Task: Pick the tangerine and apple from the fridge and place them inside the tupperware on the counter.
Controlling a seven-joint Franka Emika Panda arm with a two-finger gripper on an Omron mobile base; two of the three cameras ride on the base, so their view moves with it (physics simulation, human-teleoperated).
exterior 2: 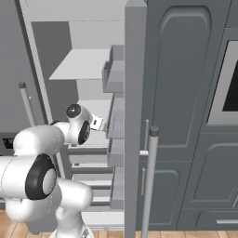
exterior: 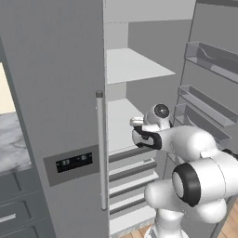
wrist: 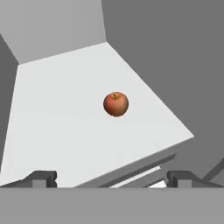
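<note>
The fridge [exterior: 56,83] stands open, and my arm reaches in over its middle white shelf [wrist: 65,127]. The apple [wrist: 116,104], red-orange with a dark stem spot on top, sits alone near the middle of that shelf. My gripper [wrist: 111,178] is open, held back from the apple and above the shelf's front edge, with nothing between its fingers. From the base views the hand [exterior: 137,124] [exterior 2: 97,123] points into the fridge at shelf height. The tangerine and the tupperware are out of view. A strip of the marble counter [exterior: 10,139] shows left of the fridge.
The open fridge door with its bins [exterior: 204,100] stands close on the right of the arm. Another white shelf [exterior: 132,65] lies above, and drawer fronts [exterior: 132,172] sit below. A tall grey cabinet with a built-in oven [exterior 2: 225,83] is right of the fridge.
</note>
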